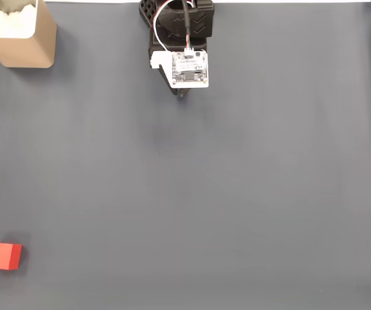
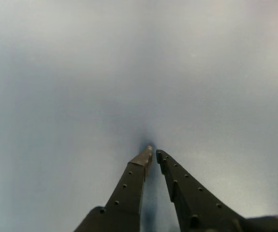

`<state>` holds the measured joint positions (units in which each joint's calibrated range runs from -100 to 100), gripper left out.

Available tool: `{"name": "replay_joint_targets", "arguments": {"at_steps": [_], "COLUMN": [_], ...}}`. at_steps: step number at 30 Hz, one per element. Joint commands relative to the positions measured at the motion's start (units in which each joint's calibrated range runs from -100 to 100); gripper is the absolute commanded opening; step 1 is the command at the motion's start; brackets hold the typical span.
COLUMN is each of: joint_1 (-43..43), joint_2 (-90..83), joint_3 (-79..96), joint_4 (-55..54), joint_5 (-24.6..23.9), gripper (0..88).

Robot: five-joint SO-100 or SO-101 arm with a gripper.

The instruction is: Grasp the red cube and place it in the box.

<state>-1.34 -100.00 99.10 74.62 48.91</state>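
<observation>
In the fixed view the cube (image 1: pixel 2 256) lies well apart from the gripper (image 1: pixel 183 95), down and far left, whose tips sit nearly together, empty.

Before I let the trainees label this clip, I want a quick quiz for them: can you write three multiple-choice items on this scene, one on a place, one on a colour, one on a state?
1. In the fixed view, where does the red cube lie?
A. bottom left corner
B. top right corner
C. inside the box

2. What colour are the outer walls of the box?
A. green
B. tan
C. black

3. What is the claw holding?
A. the red cube
B. a white cloth
C. nothing

Answers:
1. A, since the cube sits on the grey mat at the lower left, far from the box at the upper left.
2. B, since its walls look cardboard tan with white material inside.
3. C, since the wrist view shows the fingertips nearly together above bare mat.
</observation>
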Motion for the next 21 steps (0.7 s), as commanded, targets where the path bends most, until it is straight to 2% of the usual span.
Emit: {"name": "replay_joint_targets", "arguments": {"at_steps": [1, 21], "joint_1": [0.48, 0.55], "joint_2": [0.09, 0.09], "joint_3": [0.72, 0.72], "joint_4": [1.03, 1.12], "joint_5": [-0.78, -0.54], "gripper": [0.0, 0.0]}}
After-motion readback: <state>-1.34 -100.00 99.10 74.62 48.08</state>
